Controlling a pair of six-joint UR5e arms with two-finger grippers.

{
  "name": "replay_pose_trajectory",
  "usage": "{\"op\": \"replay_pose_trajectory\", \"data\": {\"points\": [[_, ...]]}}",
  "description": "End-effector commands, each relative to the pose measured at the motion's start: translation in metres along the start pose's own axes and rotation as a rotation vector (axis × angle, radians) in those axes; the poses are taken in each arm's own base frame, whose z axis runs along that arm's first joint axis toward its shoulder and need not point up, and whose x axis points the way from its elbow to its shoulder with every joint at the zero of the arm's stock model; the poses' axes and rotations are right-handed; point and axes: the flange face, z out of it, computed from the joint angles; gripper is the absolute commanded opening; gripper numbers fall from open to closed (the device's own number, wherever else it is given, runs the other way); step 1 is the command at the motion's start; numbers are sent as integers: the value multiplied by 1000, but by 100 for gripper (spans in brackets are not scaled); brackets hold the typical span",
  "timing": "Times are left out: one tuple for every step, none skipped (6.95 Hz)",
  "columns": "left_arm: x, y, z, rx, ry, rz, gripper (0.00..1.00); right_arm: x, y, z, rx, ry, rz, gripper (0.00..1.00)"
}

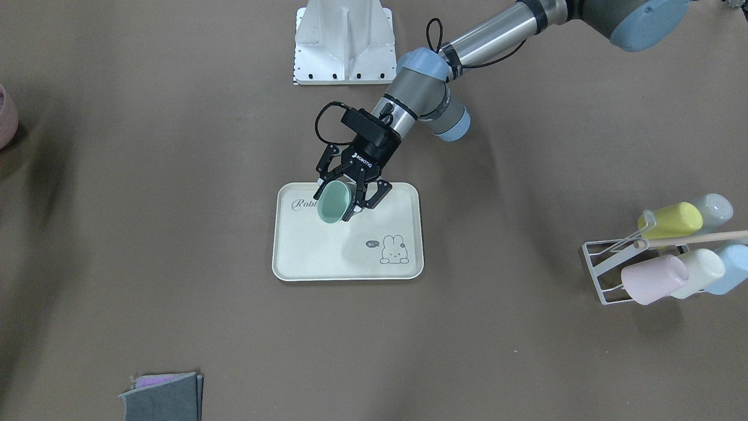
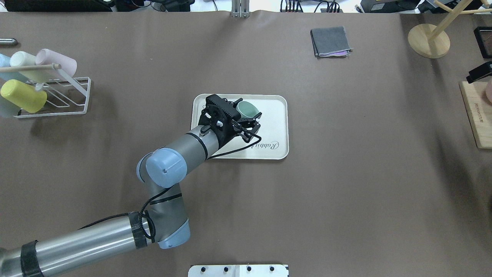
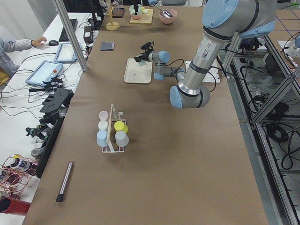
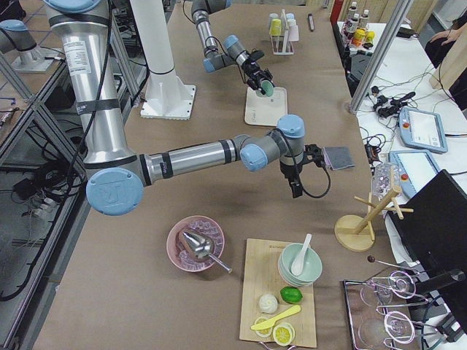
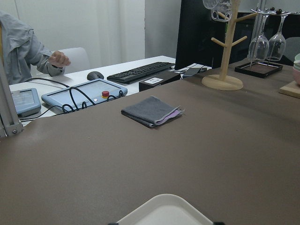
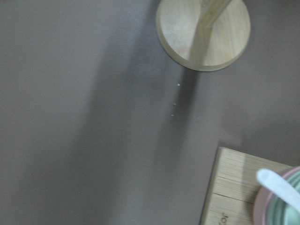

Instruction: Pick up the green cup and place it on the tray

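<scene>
The green cup [image 1: 333,202] is held in my left gripper [image 1: 346,197], whose fingers are shut on it. The cup is tilted on its side with its mouth turned away from the robot, over the "Rabbit" end of the cream tray [image 1: 327,257]. From overhead, the cup [image 2: 246,109] and left gripper [image 2: 246,117] are above the tray [image 2: 273,115]. I cannot tell whether the cup touches the tray. The left wrist view shows the tray's rim [image 5: 164,208] but not the cup. My right gripper [image 4: 295,184] shows in the exterior right view and at the edges of the left and top views, far from the tray; I cannot tell whether it is open or shut.
A white wire rack [image 2: 57,100] with several pastel cups stands at the robot's left. A folded grey cloth [image 2: 331,42], a wooden stand [image 2: 428,40] and a wooden board [image 2: 476,115] lie at the far right. A pink bowl [image 1: 6,117] sits at the table's edge.
</scene>
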Motion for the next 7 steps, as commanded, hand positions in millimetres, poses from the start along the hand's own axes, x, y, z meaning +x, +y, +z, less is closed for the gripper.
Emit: {"op": "replay_pose_trajectory", "data": {"points": [[0, 10, 15, -15, -34, 6, 71, 46, 14, 6, -44, -76, 91, 100], [-3, 15, 17, -18, -50, -1, 71, 60, 17, -10, -78, -147, 171, 100], [-8, 23, 21, -27, -75, 6, 71, 67, 11, -35, -74, -156, 218, 100], [-9, 25, 23, -29, -85, 9, 71, 68, 33, -54, -56, -154, 229, 100], [-7, 24, 27, -30, -86, 10, 72, 66, 66, -64, -50, -152, 235, 100], [-4, 21, 28, -26, -83, 7, 72, 64, 92, -71, -45, -150, 238, 100], [-4, 21, 28, -26, -83, 6, 75, 67, 102, -68, -55, -148, 236, 100]]}}
